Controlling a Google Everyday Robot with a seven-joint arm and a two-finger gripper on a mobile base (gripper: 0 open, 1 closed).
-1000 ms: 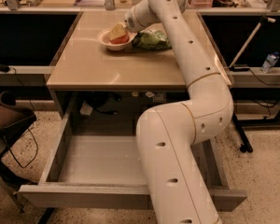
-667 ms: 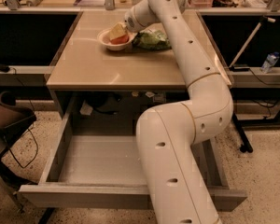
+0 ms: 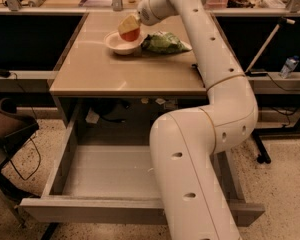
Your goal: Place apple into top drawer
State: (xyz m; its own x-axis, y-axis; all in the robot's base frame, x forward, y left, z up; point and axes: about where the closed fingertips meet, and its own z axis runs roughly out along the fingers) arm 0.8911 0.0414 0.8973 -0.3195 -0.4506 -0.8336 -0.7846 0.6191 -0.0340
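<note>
Hazards at the carry stage. Two-finger tool [image 3: 128,25] pinches the round red-orange apple [image 3: 131,34] from above, far across the tan rectangular counter [image 3: 115,74], with the fruit hanging just over the shallow white bowl [image 3: 115,45] directly beneath the tool. The grip appears to sit on the upper curve of a smooth round body, so a quick swing could roll the apple out of the pinch. A drop here would probably land in the bowl or on the counter, and the apple might roll off the edge. Crinkled green bag [image 3: 165,42] lies just beside the tool on the arm's side, touching or nearly touching the bowl, and a low sideways sweep could drag it. Wide grey metal top drawer [image 3: 110,171] stands pulled out, well below the tool and much nearer the camera. Its bare floor is partly hidden by the bulky white arm [image 3: 210,134], whose lower links could knock the drawer's side wall or crowd the descent. Release from too high would likely let the apple bounce on the metal. Counter surface is smooth and faintly glossy. Room: speckled floor [image 3: 280,194], dark chair [image 3: 5,129] far below the tool to one side, loose cables [image 3: 110,106] under the counter, small bottle [image 3: 289,65] on a ledge beyond the arm.
</note>
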